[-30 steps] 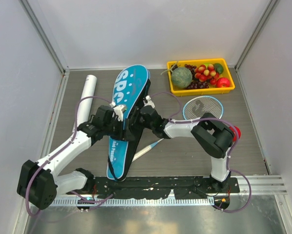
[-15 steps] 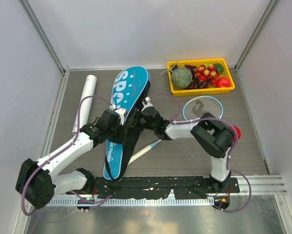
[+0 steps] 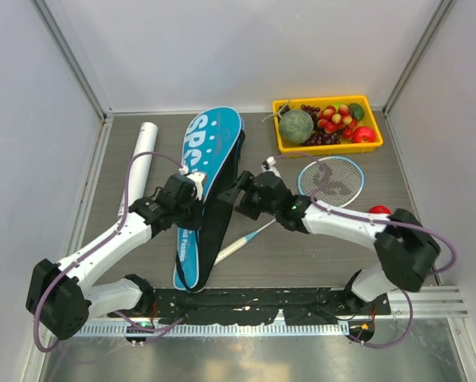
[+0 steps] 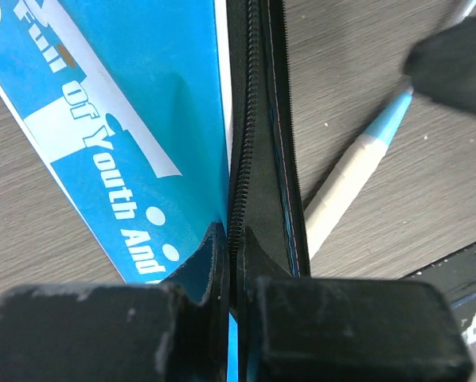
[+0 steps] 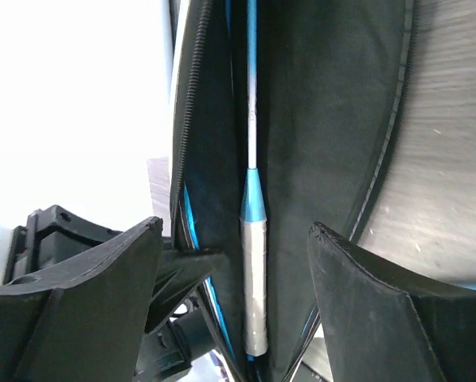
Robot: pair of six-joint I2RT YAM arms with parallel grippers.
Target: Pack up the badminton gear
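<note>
The blue bag [image 3: 208, 151] fills the left-centre of the surface [image 3: 317, 255], its long axis running from the far edge to the near edge and its zip mouth gaping along the right side. The white tube [image 3: 144, 147] lies well apart from it near the far-left corner, roughly parallel to it. Through the right wrist view I see one racket [image 5: 254, 278] already inside the bag, lying lengthwise. The loose racket [image 3: 337, 171] lies on the surface just right of the bag, on a diagonal: head toward the far-right corner, handle toward the near edge and almost against the bag's mouth. My left gripper [image 4: 234, 270] is clenched on the zip edge of the bag and, I judge, is holding the mouth apart. My right gripper [image 5: 236, 231] sits at the opening with its fingers spread and nothing between them. The loose racket passes right under the right arm, so that arm is much the nearer; I reckon it should take the shaft and feed the racket in along the bag's axis. I can't pick out any shuttlecocks.
</note>
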